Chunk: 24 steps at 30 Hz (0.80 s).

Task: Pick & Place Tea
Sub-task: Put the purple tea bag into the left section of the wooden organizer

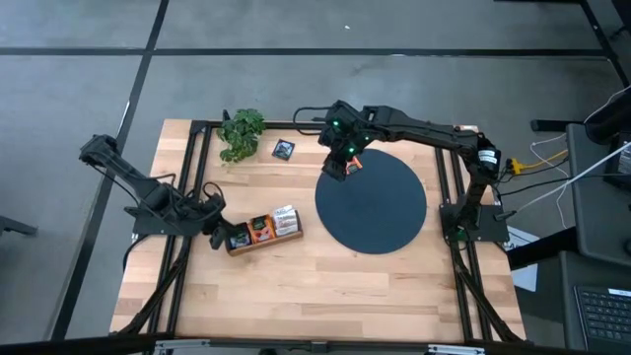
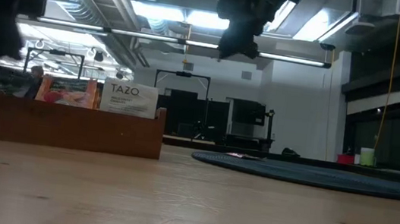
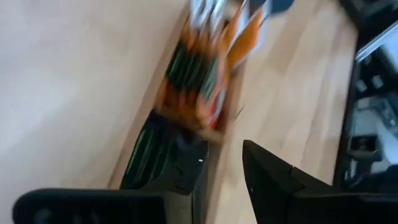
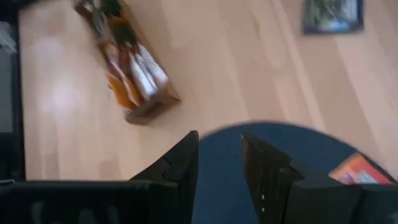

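Note:
A wooden tray (image 1: 264, 229) on the table's left half holds several tea sachets standing on edge: dark ones (image 3: 146, 158), orange ones (image 3: 196, 87) and white ones (image 1: 287, 218). My left gripper (image 3: 224, 168) hovers open at the tray's left end, nothing between its fingers. One orange sachet (image 4: 360, 169) lies flat on the dark disc (image 1: 375, 207) near its far left rim. My right gripper (image 4: 219, 155) hangs open above that rim, beside the orange sachet. A dark blue sachet (image 1: 284, 150) lies flat on the table to the left of the disc's far rim.
A green leafy plant (image 1: 242, 133) stands at the far left of the table, next to the dark blue sachet. Bare wood stretches along the near side (image 1: 325, 296). Black frame rails (image 1: 192, 187) run along the left and right table edges.

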Tool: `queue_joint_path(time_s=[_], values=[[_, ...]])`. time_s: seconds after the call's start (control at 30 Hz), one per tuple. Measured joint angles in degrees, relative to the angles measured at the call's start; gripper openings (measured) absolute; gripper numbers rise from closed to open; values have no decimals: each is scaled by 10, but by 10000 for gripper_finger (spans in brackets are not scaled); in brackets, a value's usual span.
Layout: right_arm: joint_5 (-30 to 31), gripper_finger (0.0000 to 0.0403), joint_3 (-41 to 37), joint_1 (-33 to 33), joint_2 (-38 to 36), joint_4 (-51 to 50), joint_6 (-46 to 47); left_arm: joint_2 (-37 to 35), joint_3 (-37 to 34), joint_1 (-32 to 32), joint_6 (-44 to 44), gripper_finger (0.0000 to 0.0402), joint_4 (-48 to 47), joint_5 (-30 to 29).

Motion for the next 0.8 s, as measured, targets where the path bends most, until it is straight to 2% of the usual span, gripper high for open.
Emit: queue_joint_path(time_s=[0.2, 0.33, 0.43, 0.6, 0.8], values=[[3, 122, 0, -29, 0, -41, -18, 0, 64, 6, 84, 93, 1, -98], [3, 122, 0, -45, 0, -41, -21, 5, 91, 48, 119, 93, 2, -99], [3, 122, 0, -51, 0, -41, -21, 16, 99, 105, 134, 93, 13, -46], [3, 122, -1, -51, 0, -50, -28, 57, 99, 213, 205, 93, 99, 73], [-6, 122, -64, -51, -7, -22, -18, 126, 99, 357, 265, 93, 188, 184]])
